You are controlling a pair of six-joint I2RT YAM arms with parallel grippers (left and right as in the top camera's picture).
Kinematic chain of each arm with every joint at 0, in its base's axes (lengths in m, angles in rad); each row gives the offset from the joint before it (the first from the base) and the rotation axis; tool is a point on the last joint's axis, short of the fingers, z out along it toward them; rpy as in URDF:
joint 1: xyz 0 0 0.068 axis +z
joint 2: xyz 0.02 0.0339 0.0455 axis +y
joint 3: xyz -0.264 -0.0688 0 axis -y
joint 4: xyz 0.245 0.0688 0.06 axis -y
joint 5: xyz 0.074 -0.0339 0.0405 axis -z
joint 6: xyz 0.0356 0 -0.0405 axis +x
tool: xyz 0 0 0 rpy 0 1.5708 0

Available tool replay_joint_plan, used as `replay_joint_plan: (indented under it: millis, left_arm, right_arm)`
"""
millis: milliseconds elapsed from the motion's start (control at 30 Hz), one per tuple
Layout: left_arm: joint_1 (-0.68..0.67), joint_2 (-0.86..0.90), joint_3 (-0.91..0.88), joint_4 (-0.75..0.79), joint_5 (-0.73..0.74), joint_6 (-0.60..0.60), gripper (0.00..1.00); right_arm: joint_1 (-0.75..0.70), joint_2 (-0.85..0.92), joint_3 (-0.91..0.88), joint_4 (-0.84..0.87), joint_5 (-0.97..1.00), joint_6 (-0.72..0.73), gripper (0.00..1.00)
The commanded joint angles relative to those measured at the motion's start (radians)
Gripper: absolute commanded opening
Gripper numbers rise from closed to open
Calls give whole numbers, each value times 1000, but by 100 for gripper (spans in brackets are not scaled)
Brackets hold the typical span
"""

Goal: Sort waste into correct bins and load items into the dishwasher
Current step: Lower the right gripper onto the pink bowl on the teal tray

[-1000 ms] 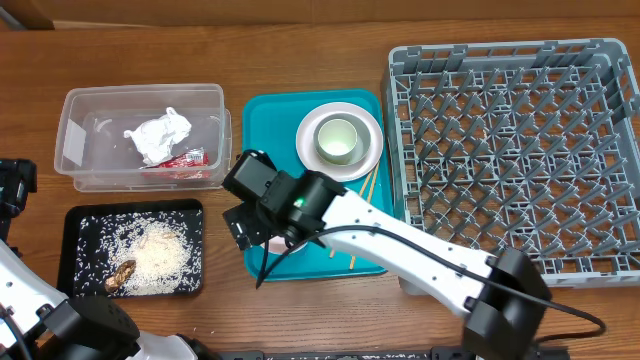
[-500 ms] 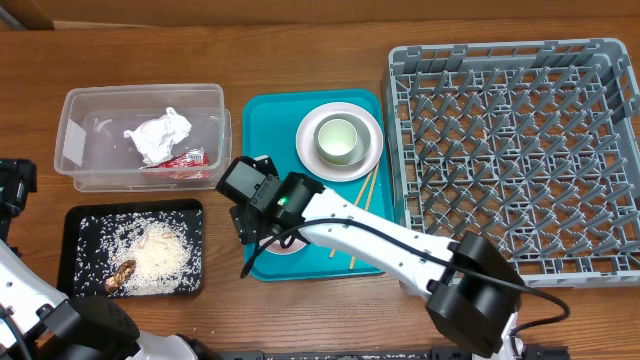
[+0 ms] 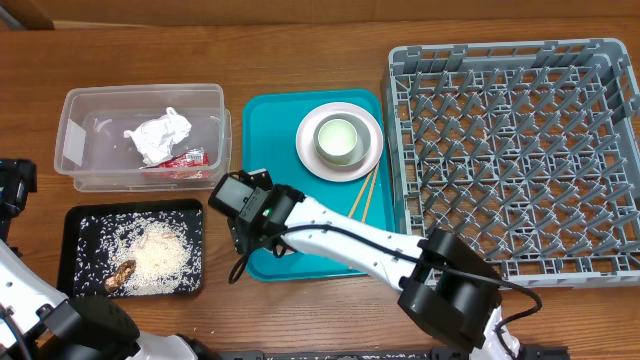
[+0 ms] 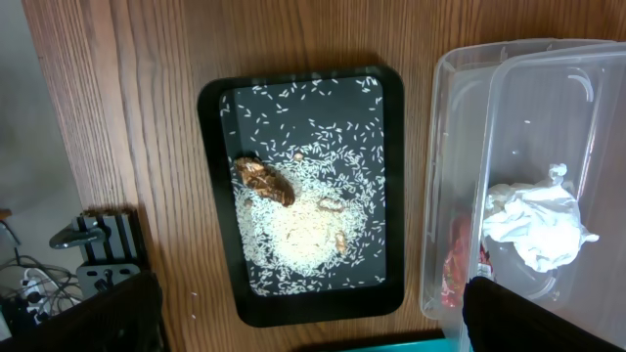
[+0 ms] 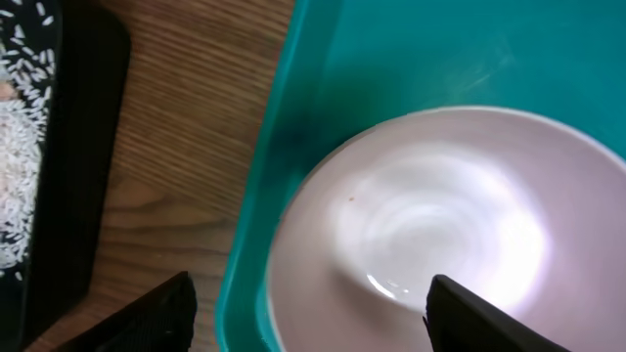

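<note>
Wood-grain tabletop, from overhead: a white bowl (image 5: 440,235) sits in the lower-left corner of the teal tray (image 3: 270,110), mid-frame, directly under the right gripper (image 5: 308,293). Its fingers stand wide, straddling the bowl's left rim without visibly pinching it. Higher on the tray, a cup (image 3: 337,139) rests on a plate (image 3: 372,160), chopsticks (image 3: 363,192) just beside them. The grey rack (image 3: 510,150) fills the right of the frame, bare of dishes. At upper left the clear tub (image 3: 90,110) holds a napkin (image 3: 158,136) and a red wrapper (image 3: 185,159); below it, the black tray (image 3: 75,215) carries rice (image 3: 155,250) and scraps. The left gripper (image 4: 308,293) hangs fully spread over tub and black tray, holding nothing. Waste appears sorted, so loading looks to be the step in hand, beginning with the bowl. The next move likely calls for closing on the rim, lifting clear of the tray wall and carrying right to the rack.
</note>
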Motion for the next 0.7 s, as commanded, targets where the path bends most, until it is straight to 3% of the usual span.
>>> replay_joint_plan:
  millis: [0, 233, 467, 667]
  left_arm:
    - [5, -8, 13, -2, -13, -21, 100]
    - [5, -8, 13, -2, -13, -21, 100]
    - [5, -8, 13, -2, -13, -21, 100]
    - [5, -8, 13, -2, -13, -21, 100]
  right_arm:
    - [30, 6, -5, 8, 68, 34, 77]
    - [75, 30, -17, 24, 204, 80, 77]
    - [74, 73, -17, 23, 217, 80, 77]
    - [74, 80, -17, 27, 235, 81, 66]
